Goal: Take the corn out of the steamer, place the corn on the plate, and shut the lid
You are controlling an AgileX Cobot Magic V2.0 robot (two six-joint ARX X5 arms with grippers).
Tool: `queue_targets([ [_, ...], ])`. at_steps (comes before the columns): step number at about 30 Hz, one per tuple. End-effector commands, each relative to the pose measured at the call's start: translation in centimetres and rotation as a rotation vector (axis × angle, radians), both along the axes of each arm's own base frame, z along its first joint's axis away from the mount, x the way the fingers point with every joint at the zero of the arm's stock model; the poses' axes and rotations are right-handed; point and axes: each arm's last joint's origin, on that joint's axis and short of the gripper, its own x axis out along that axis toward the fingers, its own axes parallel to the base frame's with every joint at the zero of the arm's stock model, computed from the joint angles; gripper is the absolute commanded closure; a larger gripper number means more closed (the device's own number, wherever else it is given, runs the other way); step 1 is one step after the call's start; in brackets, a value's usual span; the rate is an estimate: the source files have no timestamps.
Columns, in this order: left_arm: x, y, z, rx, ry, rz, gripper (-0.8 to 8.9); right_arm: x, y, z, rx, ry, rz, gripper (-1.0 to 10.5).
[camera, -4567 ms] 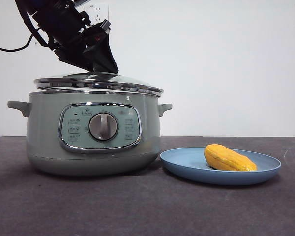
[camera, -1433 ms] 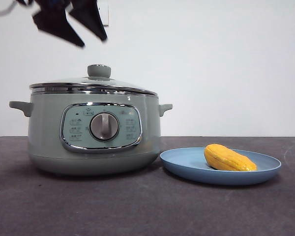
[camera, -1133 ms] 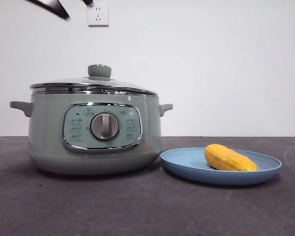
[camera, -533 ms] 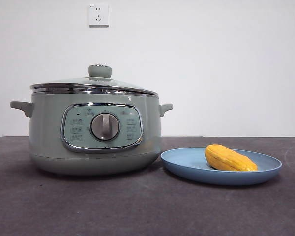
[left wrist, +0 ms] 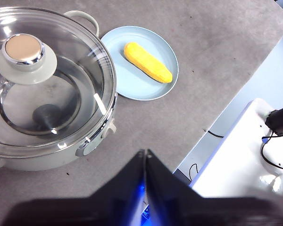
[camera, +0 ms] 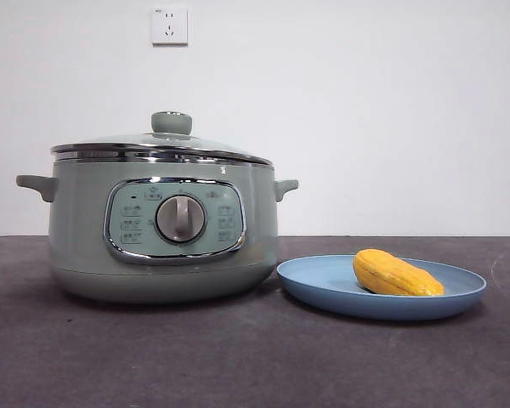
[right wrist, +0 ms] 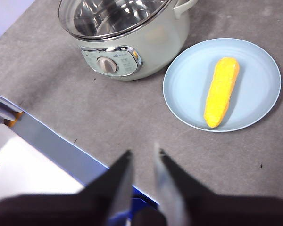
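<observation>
The steamer (camera: 163, 228) stands on the desk (camera: 238, 357) with the lid (camera: 160, 146) seated on it. Just beside it the plate (camera: 323, 285) carries the corn (camera: 396, 274). Left hand (left wrist: 145, 155) pressed together, right hand (right wrist: 142, 155) slightly spread; both high above, holding nothing.

The short yellow corn (camera: 397, 274) lies flat on the round light-blue plate (camera: 323, 285). Just beside it, the big pale green steamer (camera: 85, 238) stands with its clear glass lid (camera: 136, 143) on top.
</observation>
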Motion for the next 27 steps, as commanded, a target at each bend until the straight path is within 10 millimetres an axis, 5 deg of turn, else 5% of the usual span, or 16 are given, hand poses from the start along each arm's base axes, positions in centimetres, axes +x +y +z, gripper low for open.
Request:
queue_targets([
  [1,-0.4,0.1,-0.2,0.012,0.046,-0.001,8.18,0.1,0.0,-0.1,-0.002,-0.008,0.004,9.5],
  [20,0.0,0.0,0.0,0.006,-0.012,0.005,8.17,0.1,0.0,-0.1,-0.004,-0.008,0.002,9.5],
  [27,0.7,1.5,3.0,-0.03,-0.431,0.004,8.17,0.1,0.0,-0.1,-0.003,-0.007,0.002,9.5],
])
